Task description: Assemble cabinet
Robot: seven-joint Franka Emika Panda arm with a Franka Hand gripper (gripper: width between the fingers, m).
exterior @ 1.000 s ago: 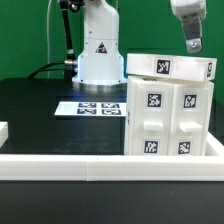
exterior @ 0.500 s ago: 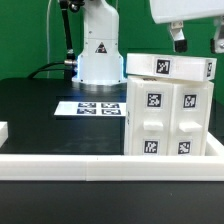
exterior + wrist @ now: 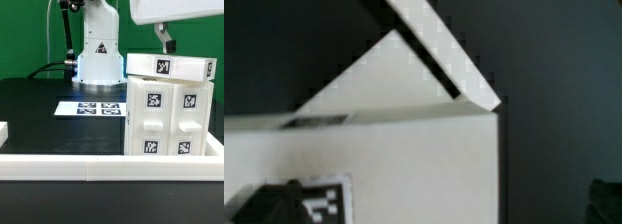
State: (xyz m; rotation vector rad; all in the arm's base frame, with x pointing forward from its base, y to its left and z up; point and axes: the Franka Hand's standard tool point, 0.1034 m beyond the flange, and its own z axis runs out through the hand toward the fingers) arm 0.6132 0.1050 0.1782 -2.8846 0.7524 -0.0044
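White arm base [image 3: 97, 50] with triangle sticker [image 3: 98, 47]

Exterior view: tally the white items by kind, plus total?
Cabinet: 1
Marker board: 1
Robot base: 1
Low rail along the table's near edge: 1
Tool: 1
Total: 5

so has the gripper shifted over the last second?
Barely. In the exterior view the gripper has mostly turned in place, staying above the right part of the cabinet's top. The cabinet hasn't moved.
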